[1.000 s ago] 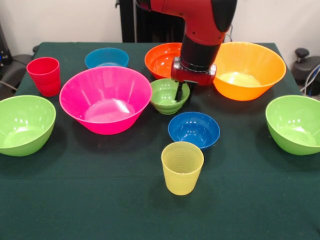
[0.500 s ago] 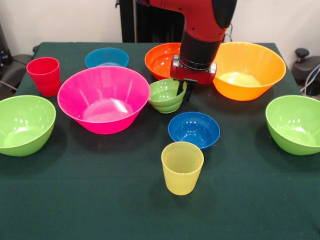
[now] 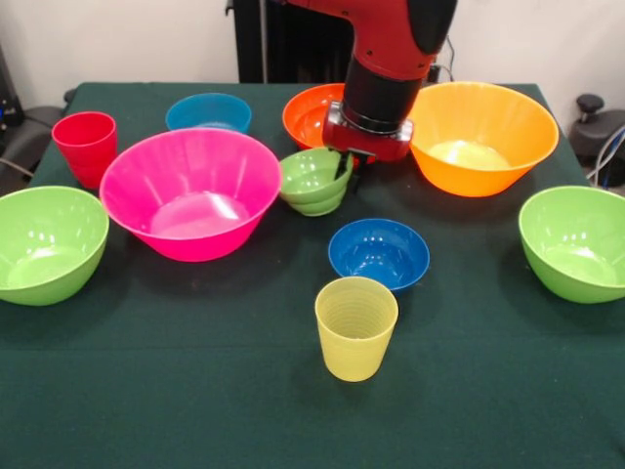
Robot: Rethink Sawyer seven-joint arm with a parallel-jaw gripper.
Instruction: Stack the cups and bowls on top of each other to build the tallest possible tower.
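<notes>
My gripper (image 3: pixel 344 168) pinches the rim of the small green bowl (image 3: pixel 312 183), tipped and pressing the pink bowl (image 3: pixel 190 193). I think I should lift it straight up, go slow, then set it level on the yellow cup (image 3: pixel 355 326).

Robot lab, red Sawyer arm (image 3: pixel 386 49), green-cloth table (image 3: pixel 195 391), cables, plain white wall (image 3: pixel 117 39)

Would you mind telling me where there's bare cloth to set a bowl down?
The near strip in front of the yellow cup is bare. It is crowded around the small green bowl, between the pink bowl and gripper.
</notes>
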